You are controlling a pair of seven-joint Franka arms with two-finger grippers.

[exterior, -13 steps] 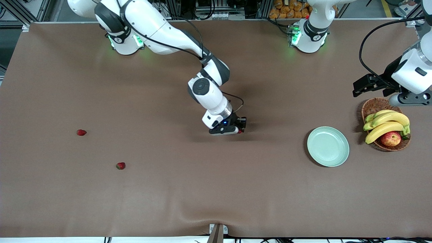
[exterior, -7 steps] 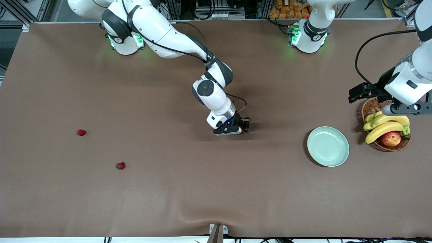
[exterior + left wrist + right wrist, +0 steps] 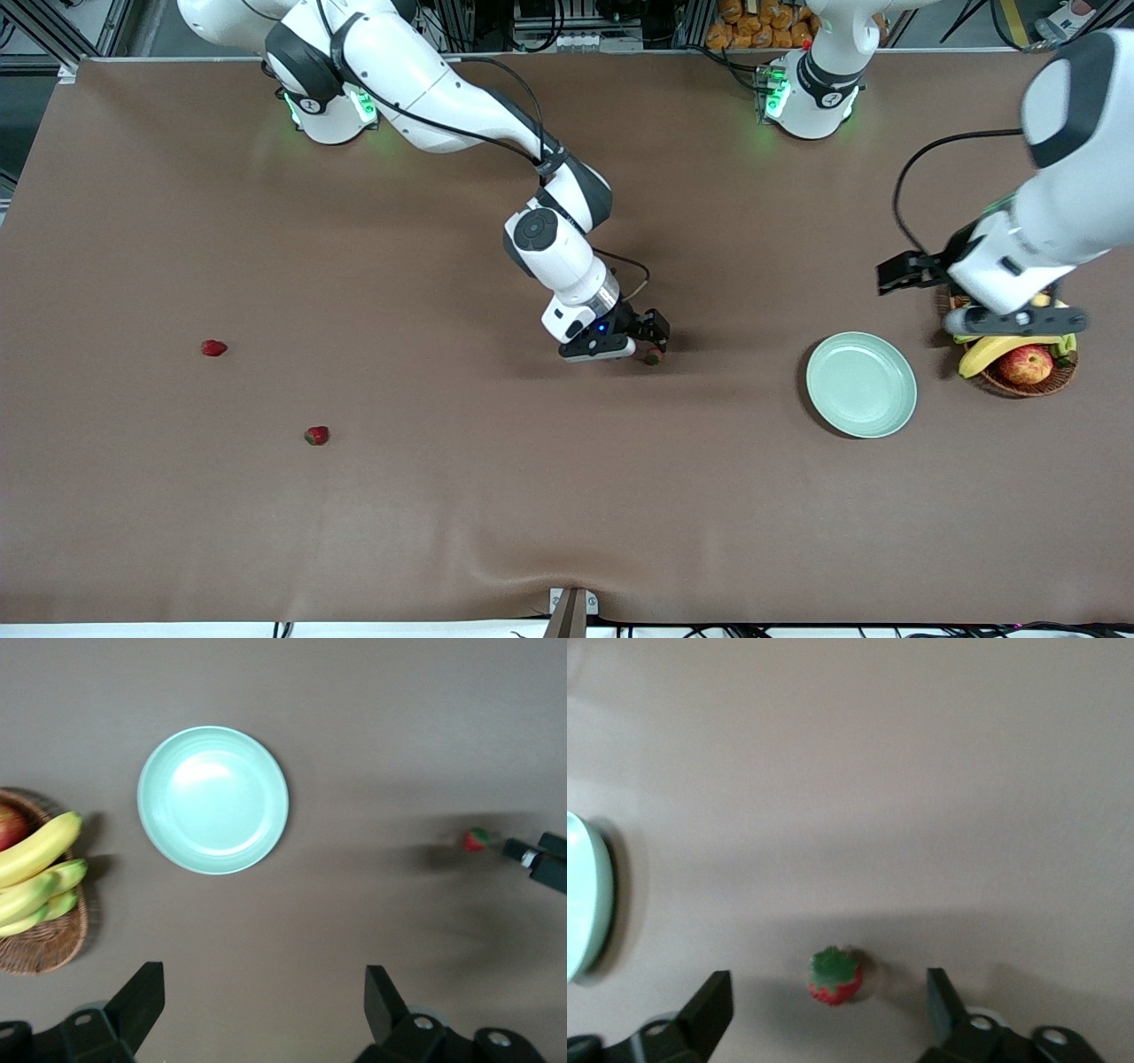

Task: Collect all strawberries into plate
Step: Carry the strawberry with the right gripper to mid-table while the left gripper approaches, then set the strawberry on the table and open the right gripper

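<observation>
One strawberry (image 3: 651,358) (image 3: 834,975) lies on the brown table just off the tips of my right gripper (image 3: 652,339) (image 3: 830,1010), which is open and holds nothing. Two more strawberries (image 3: 213,348) (image 3: 316,435) lie toward the right arm's end of the table. The pale mint plate (image 3: 861,385) (image 3: 213,800) sits empty toward the left arm's end; its rim (image 3: 585,895) shows in the right wrist view. My left gripper (image 3: 890,276) (image 3: 264,1010) hangs open and empty over the table beside the basket. From the left wrist view the dropped strawberry (image 3: 476,840) is visible.
A brown wicker basket (image 3: 1028,388) (image 3: 44,943) with bananas (image 3: 997,344) (image 3: 35,859) and an apple (image 3: 1025,364) stands beside the plate, partly under the left arm. The right arm stretches across the table's middle.
My right gripper has opened and let its strawberry down onto the table. The left arm has come down over the basket.
</observation>
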